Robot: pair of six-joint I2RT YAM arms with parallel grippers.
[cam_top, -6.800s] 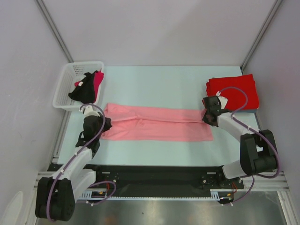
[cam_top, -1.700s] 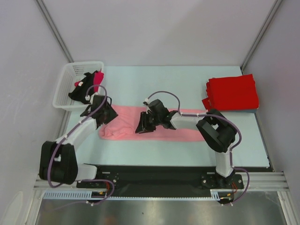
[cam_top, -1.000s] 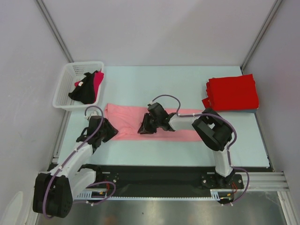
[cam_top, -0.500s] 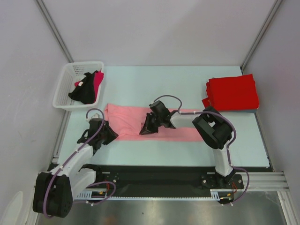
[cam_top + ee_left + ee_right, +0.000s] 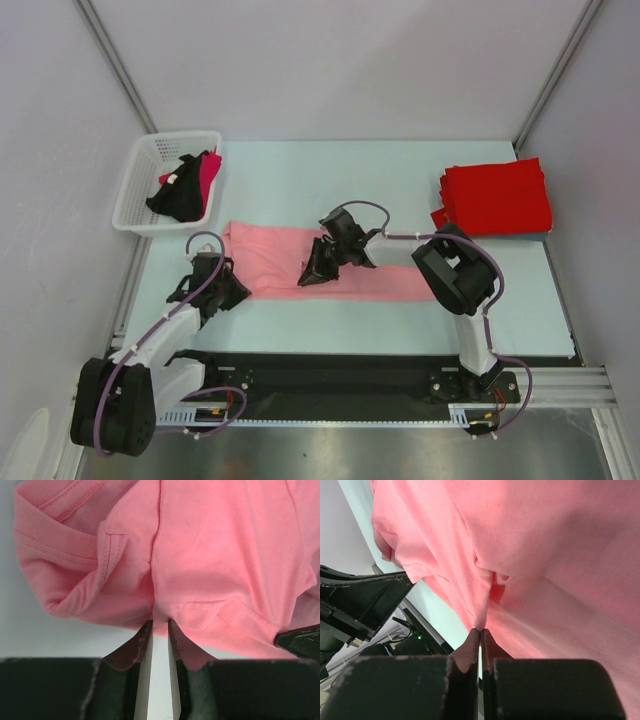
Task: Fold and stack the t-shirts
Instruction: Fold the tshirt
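Observation:
The salmon pink t-shirt (image 5: 270, 262) lies as a long band across the table, its right part still stretched out to the right. My left gripper (image 5: 237, 289) is at the shirt's near left hem, its jaws open to a narrow gap with the hem (image 5: 160, 621) between the tips. My right gripper (image 5: 310, 274) is over the middle of the shirt, shut on a raised fold of pink cloth (image 5: 481, 622). The folded red t-shirts (image 5: 497, 197) sit stacked at the far right of the table.
A white lattice basket (image 5: 140, 165) stands at the far left, holding dark and magenta clothes (image 5: 185, 185). The table's near edge and black rail (image 5: 330, 365) run just below the shirt. Grey walls close in both sides.
My right gripper moved from the shirt's right end leftward to the middle and closed on the cloth there. My left gripper moved from the shirt's left end to its near left hem and opened slightly.

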